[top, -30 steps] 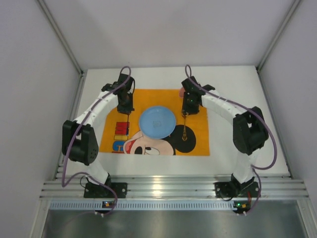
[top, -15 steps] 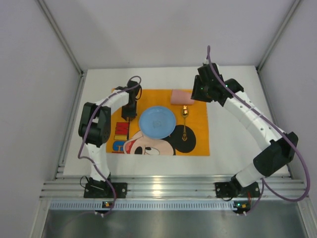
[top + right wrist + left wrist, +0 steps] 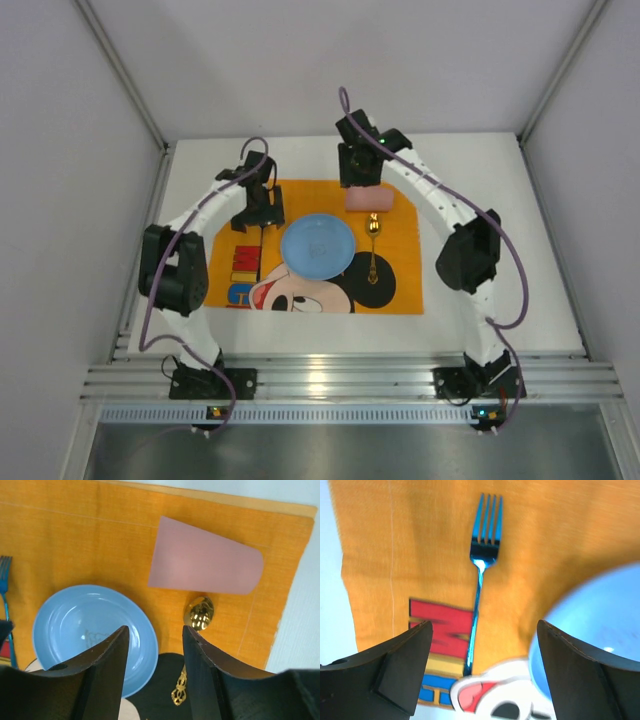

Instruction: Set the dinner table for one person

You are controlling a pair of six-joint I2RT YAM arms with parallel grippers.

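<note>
On the white dinner table [image 3: 480, 170] lies an orange Mickey Mouse placemat [image 3: 400, 290] with a blue plate [image 3: 317, 245] at its middle. A blue fork [image 3: 479, 600] lies flat on the mat left of the plate, tines pointing away. My left gripper [image 3: 485, 630] hangs open above the fork's tine end, with nothing between its fingers. A gold spoon [image 3: 199, 612] lies right of the plate. A pink cup [image 3: 205, 565] lies on its side behind the spoon. My right gripper [image 3: 155, 632] hovers open and empty above the cup.
Silver aluminium rails [image 3: 330, 380] run along the table's near edge, where both arm bases are bolted. Grey walls close in the left, back and right sides. Bare white tabletop [image 3: 190, 180] borders the mat on every side.
My left gripper has opened and let go of the fork, which now lies on the mat. My right arm has swung from the back right to above the cup, its jaws a little wider.
</note>
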